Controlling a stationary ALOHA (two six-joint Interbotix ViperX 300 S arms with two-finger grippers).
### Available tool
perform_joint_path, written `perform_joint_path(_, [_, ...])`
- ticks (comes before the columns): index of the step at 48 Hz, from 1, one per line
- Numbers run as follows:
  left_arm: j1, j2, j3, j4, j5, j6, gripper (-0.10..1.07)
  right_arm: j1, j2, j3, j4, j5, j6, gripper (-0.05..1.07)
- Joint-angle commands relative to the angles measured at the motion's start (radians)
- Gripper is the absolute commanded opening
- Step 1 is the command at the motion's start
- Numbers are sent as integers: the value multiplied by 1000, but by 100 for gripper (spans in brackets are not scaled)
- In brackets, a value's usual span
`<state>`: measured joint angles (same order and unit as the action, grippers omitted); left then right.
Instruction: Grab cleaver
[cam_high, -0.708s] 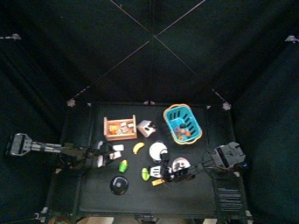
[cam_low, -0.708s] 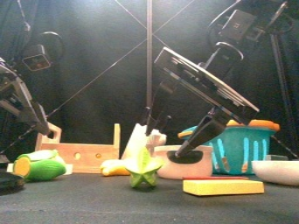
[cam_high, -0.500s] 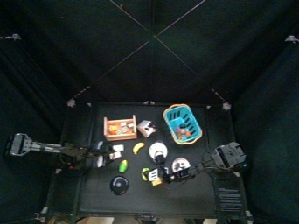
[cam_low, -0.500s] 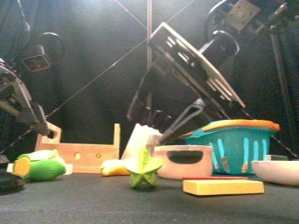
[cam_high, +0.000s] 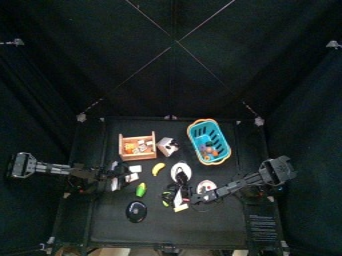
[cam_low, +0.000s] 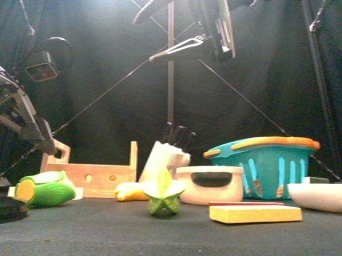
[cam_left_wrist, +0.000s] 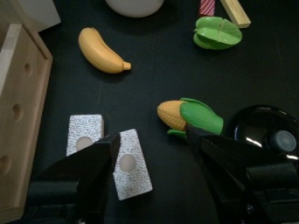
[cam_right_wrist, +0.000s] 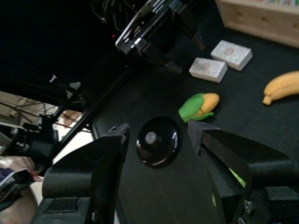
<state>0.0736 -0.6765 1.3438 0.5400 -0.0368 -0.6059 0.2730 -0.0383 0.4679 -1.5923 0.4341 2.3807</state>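
Nothing of the grab is done yet: the crate stands at the back left, and a knife block stands untouched just beside its right end, pale, with dark knife handles sticking out on top. The right gripper has its jaws spread wide and empty, high above the table and well in front of the crate. The left gripper is also spread and empty, low in front of the crate. I judge that the approach, the closing on the cleaver and the lift are all left.
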Motion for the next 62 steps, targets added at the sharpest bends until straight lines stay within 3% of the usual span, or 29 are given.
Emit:
perform_joint_path(1, [2,2,-11,-2,-8,0,94,-46,-48,-9,-8,5,-11,89])
perform_joint_path(8, [2,2,-11,-2,-8,-2,94,-141,-80,-8,57,-34,-14,89])
perform_joint_path(18, [2,2,-11,-2,-8,0,94,-291,-95,-12,100,-250,-15,89])
perform_joint_path(25, [2,2,-11,0,-8,0,94,-370,-92,-20,144,-318,-17,89])
perform_joint_path(36, [2,2,-11,-2,-8,-2,94,-416,-100,-14,204,-356,-17,89])
perform_joint_path(62, [17,2,-11,-2,-8,0,94,-505,-63,57,373,-658,-3,89])
